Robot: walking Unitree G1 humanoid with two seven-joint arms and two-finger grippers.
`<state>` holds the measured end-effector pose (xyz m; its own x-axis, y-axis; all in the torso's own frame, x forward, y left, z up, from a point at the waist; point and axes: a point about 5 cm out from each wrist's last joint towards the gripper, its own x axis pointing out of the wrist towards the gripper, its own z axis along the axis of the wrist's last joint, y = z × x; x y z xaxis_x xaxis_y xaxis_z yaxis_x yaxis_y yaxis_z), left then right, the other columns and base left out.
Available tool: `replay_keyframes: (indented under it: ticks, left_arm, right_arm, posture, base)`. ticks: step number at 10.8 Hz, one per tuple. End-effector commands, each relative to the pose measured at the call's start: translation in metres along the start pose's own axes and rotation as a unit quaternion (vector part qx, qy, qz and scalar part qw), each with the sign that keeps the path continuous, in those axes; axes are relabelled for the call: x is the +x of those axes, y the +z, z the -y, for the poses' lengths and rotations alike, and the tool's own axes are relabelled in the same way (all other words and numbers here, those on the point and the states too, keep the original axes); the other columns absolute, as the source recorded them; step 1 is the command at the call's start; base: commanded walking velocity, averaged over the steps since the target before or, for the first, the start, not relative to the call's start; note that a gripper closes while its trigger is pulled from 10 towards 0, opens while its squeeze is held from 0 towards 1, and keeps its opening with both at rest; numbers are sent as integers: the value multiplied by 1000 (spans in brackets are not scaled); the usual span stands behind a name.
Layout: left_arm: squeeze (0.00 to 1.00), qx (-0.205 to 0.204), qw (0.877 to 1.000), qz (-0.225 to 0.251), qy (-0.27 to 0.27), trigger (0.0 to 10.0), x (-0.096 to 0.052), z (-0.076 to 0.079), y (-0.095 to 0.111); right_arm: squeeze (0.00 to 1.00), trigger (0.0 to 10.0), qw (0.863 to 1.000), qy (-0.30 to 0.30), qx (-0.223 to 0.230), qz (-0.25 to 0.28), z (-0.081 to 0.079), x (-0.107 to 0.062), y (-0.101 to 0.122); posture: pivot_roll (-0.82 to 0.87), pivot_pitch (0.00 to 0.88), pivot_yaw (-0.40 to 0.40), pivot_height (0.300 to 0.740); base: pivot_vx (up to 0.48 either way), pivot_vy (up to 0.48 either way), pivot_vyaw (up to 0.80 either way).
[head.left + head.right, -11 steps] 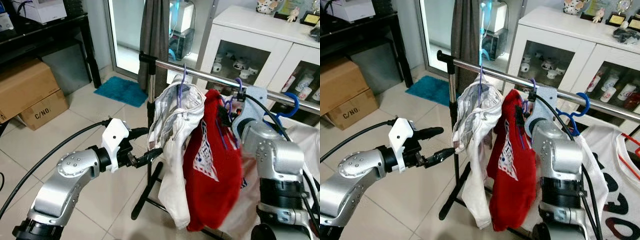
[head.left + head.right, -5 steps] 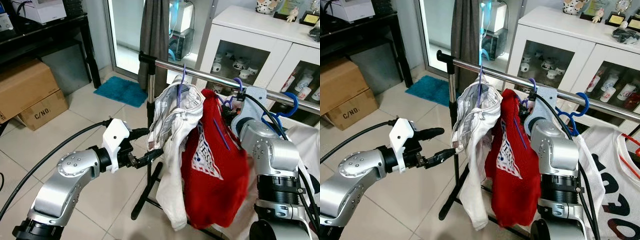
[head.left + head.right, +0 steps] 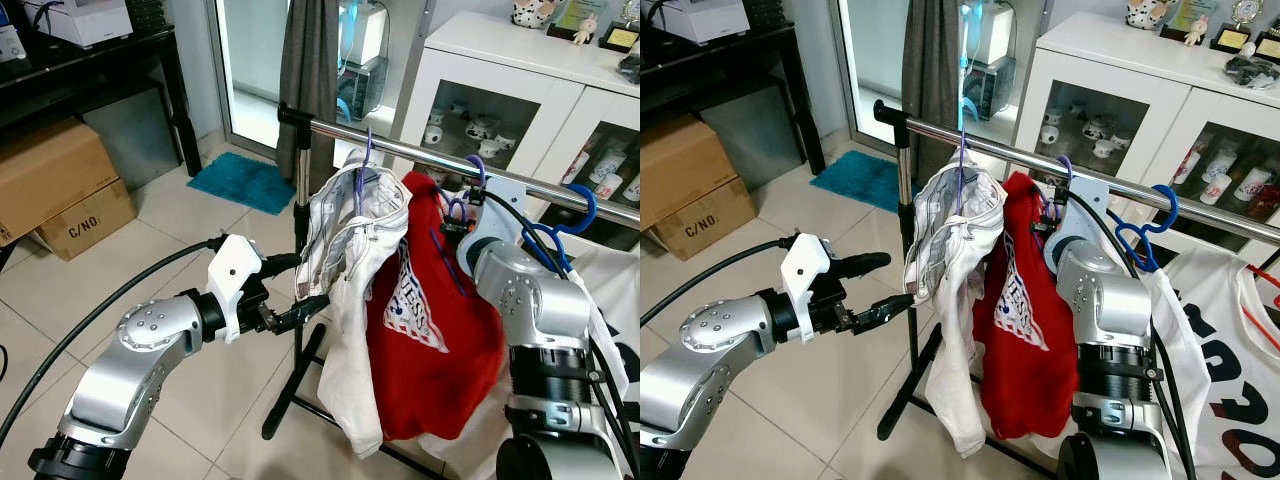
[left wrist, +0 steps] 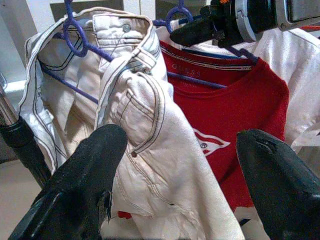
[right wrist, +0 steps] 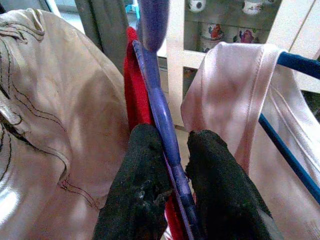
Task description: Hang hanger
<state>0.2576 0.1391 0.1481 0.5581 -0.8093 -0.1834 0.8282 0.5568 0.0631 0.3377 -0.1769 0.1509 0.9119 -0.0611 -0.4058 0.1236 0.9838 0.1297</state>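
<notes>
Hanging upright, purple hanger (image 5: 162,115) pinched.

White shirt (image 3: 1225,330) cut by edge

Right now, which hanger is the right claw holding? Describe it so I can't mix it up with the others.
Start at the chrome rail in front of the white cabinet. Three garments hang there: white jeans, a red T-shirt, then a white shirt. Yours is the purple hanger carrying the red shirt, pinched by the right claw; the hanger beside it is blue.

Pale tiled floor (image 3: 150,240), white glass-fronted cabinet (image 3: 520,90), cardboard boxes (image 3: 55,185).
</notes>
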Motion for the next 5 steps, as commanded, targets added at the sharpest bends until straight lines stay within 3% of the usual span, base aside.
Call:
replay_keyframes:
  ticks: [1,5]
  left_arm:
    - [0,10,1000,-1,-5,10000,2,0,2]
    - [0,15,1000,0,-3,10000,6,-2,1]
  right_arm:
    - [0,0,1000,2,0,21,1,1,11]
    - [0,0,999,11,-6,30,-2,1,15]
  posture:
    - [-120,0,-63,740]
    - [-130,0,-66,740]
  base:
    - [0,0,0]
    - [0,0,0]
